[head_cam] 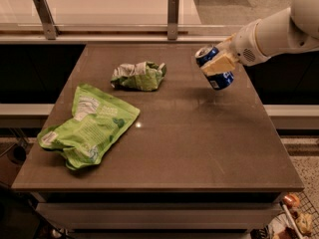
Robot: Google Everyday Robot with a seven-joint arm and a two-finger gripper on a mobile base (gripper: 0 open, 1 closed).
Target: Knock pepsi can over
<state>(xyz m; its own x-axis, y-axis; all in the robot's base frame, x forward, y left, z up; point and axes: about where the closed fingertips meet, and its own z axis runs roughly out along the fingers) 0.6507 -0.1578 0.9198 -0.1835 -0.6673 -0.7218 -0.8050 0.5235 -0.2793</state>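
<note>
The pepsi can [213, 66], dark blue with a silver top, is tilted with its top leaning left, near the table's far right. My gripper [218, 63] comes in from the right on a white arm; a pale finger [219, 63] lies across the can's side and the jaws are closed around it. The can's base is at or just above the tabletop; I cannot tell whether it touches.
A crumpled green-and-white snack bag [138, 75] lies at the far middle of the brown table [199, 148]. A larger flat green bag [89, 125] lies at the left. A glass rail with metal posts [173, 17] runs behind the table.
</note>
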